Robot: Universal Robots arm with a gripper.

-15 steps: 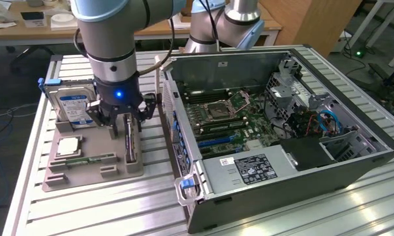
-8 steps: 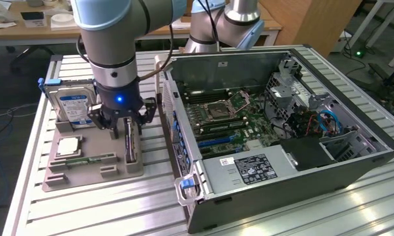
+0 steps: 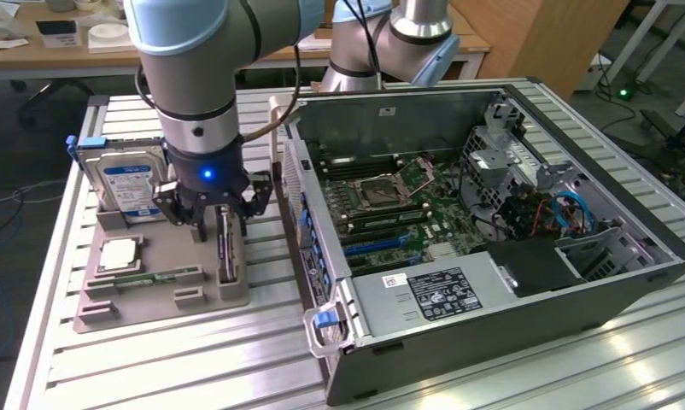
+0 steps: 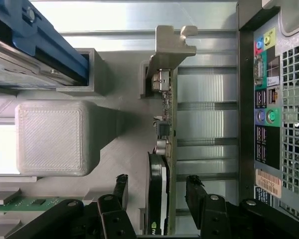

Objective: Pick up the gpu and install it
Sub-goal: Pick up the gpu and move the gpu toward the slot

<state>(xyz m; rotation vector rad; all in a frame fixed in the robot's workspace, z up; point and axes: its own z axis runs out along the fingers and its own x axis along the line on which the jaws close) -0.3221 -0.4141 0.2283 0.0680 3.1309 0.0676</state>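
The hand [image 3: 220, 224] is released. Its two fingers [image 4: 120, 185] stand apart, one on each side of the gpu [image 4: 165, 129], and I see no contact with the card. The gpu [image 3: 225, 252] is directly under the hand, between the fingers. It stands on its edge in a slot of the gray holder [image 3: 149, 299]. Its long axis runs parallel with the back panel of the computer case [image 3: 616, 282], and the end bracket [image 4: 172, 47] is at the end far from the fingers. I judge the hand is placed for a grasp across the thin side of the card.

The gray holder lies on the bench [image 3: 183, 363], just beside the back panel of the case. On the side of the gpu away from the case it carries a hard drive [image 3: 126, 184] standing upright, a processor chip [image 3: 117, 254] lying flat and a memory stick [image 3: 149, 278] standing on its long edge. The case lies open, with the motherboard [image 3: 389, 205] inside it.
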